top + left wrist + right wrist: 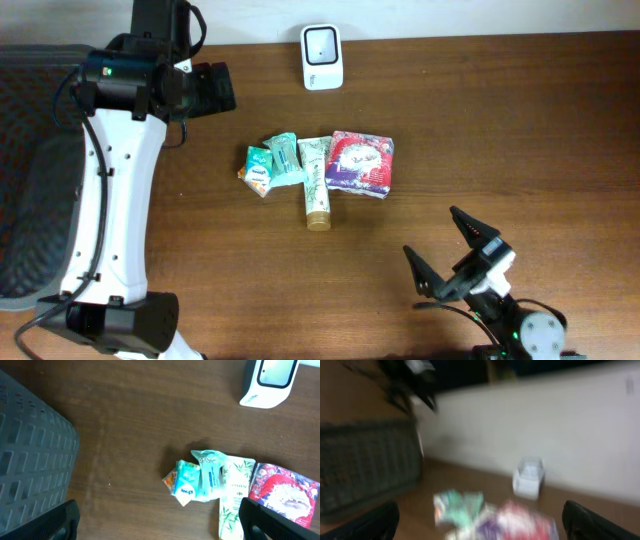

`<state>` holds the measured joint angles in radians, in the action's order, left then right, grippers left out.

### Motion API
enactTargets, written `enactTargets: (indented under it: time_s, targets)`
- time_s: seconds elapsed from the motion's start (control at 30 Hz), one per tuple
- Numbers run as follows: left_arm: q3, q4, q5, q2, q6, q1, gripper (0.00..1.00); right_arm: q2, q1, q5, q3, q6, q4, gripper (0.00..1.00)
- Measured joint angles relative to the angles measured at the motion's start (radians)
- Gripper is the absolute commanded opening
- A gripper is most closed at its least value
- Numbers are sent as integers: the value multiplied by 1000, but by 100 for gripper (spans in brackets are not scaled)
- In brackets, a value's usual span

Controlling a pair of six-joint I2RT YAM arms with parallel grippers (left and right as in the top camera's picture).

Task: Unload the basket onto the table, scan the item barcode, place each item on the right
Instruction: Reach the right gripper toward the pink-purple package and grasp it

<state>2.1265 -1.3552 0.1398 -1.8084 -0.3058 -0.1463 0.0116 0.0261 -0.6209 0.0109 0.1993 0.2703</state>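
Items (318, 170) lie clustered mid-bench (500, 120), white scanner (322, 57) at twelve o'clock of them. We see both jaws spread, holding nothing: left gripper (215, 88) at ten o'clock, right gripper (431, 231) at five.

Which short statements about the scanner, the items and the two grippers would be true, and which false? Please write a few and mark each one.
1. The left gripper and the right gripper are both open and empty. True.
2. The purple and red pack is held in the right gripper. False: it lies on the table, apart from that gripper.
3. The tube lies between the teal pouch and the purple and red pack. True.
4. The white scanner touches the group of items. False: it stands apart from them, near the table's far edge.
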Motion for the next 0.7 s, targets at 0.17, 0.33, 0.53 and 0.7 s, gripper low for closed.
enactTargets:
  time_s: [0.17, 0.33, 0.53, 0.7]
  targets:
    - [0, -2, 0, 0, 0, 0, 99, -2, 0, 45, 0, 70, 449, 99]
    - [0, -3, 0, 0, 0, 0, 99, 28, 0, 145, 50, 97, 426, 99]
    - [0, 0, 0, 0, 0, 0, 99, 278, 0, 171, 325, -26, 98, 99]
    - [0, -3, 5, 0, 0, 0, 99, 609, 1, 177, 761, -234, -443, 99]
